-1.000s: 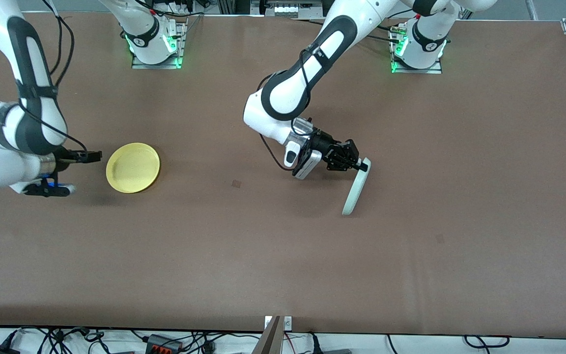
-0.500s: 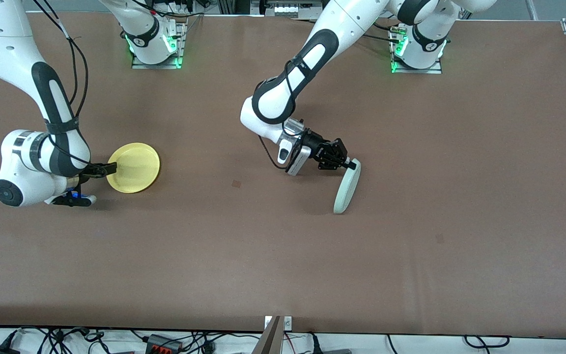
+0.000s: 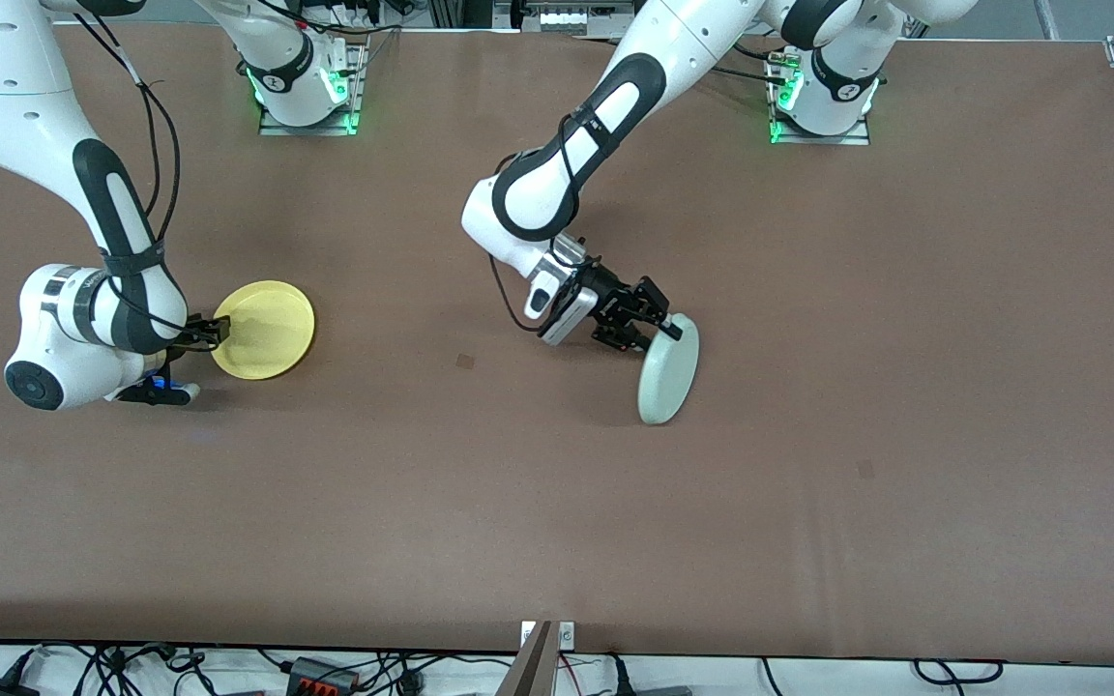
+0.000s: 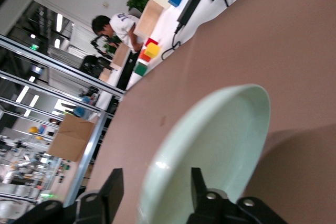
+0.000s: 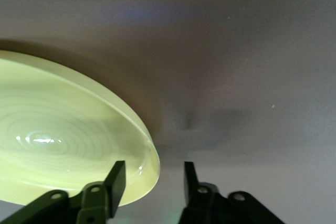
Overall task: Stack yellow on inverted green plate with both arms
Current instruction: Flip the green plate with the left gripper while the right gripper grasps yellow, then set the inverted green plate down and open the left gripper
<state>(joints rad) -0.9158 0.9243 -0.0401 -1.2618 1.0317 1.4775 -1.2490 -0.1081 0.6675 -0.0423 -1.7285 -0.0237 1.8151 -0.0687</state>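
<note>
Front view: I see both arms low over the brown table [image 3: 905,387].
Yellow plate [image 3: 263,330]: it lies flat toward the right arm's end of the table, hollow side up.
Right gripper [image 3: 218,332]: it is at the plate's rim; in the right wrist view its fingers [image 5: 116,181] stand apart, one on each side of the rim [image 5: 149,174], not pressed on it as far as I can see.
Green plate [image 3: 668,378]: it stands tilted on its edge near the table's middle, well apart from the yellow one.
Left gripper [image 3: 647,314]: it is at the upper rim of the green plate; its fingers [image 4: 197,184] are spread, with the rim between them, and I see no firm grip.
</note>
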